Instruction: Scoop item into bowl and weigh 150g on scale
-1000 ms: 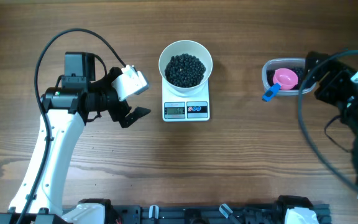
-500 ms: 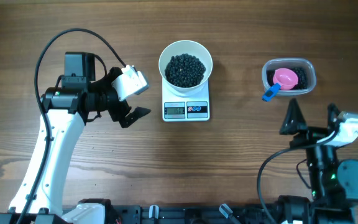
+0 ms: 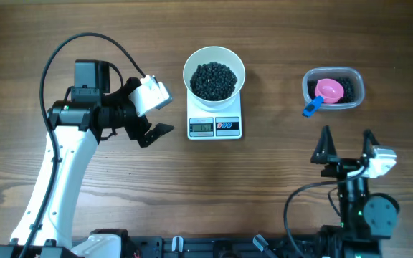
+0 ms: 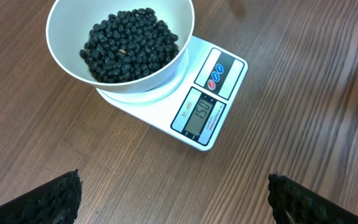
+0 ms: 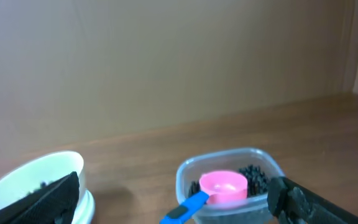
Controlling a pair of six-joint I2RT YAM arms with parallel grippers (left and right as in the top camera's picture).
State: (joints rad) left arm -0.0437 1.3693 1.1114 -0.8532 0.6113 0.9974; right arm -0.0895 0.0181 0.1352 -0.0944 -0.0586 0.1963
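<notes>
Only left wrist shows legible digits on the scale (image 4: 199, 107); left end effector (image 4: 174, 180) and right end effector (image 3: 346, 132) gape.

Quick tally on the counter (image 3: 278, 43): one white bowl (image 3: 214, 55), just the one. One scale (image 3: 229, 112), carrying one display (image 3: 201, 127) and three round buttons (image 4: 213, 84), a red and two blue. One clear tub (image 3: 360, 84), one pink scoop (image 3: 328, 90) with a blue handle. Beans (image 3: 214, 80)? Far too many to count, but two heaps of them. Two arms, left arm (image 3: 59, 165) and right arm (image 3: 364, 208), so two claws: left claw (image 4: 174, 202), right claw (image 3: 346, 136).
</notes>
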